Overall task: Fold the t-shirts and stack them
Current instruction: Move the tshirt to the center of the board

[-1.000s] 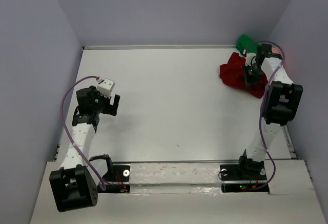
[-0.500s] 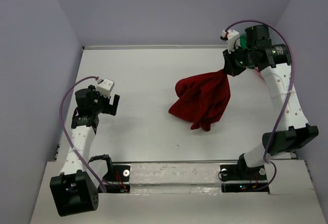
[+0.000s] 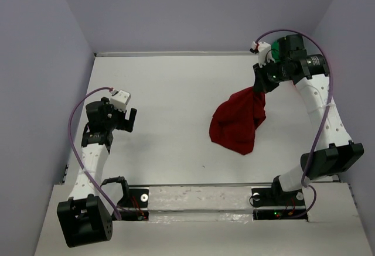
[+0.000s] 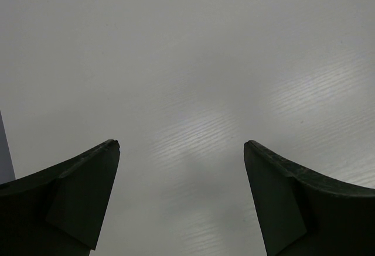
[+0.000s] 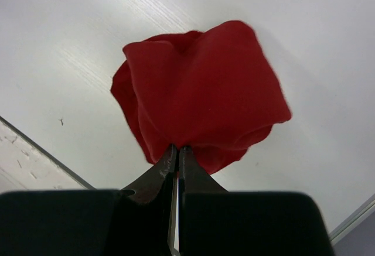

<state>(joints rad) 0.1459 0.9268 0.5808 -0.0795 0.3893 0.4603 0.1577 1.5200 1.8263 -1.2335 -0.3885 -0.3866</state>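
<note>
One red t-shirt pinched by right hand, perhaps one green t-shirt behind; left hand spread.

L arm, R arm: white links, blk joints, purple cables; jaws dark.

A flat matte white surface fills the middle of the overhead view. Plain pale lavender-grey panels box it in on three sides: a back wall, a left wall and a right wall. A thin pale seam runs where the far edge meets the back panel. Along the near edge lies a scuffed white strip, with a wider white ledge below it. The light is soft and even. The left wrist view shows a faint streaky sheen on the white top. A small dark speck sits near the front.
</note>
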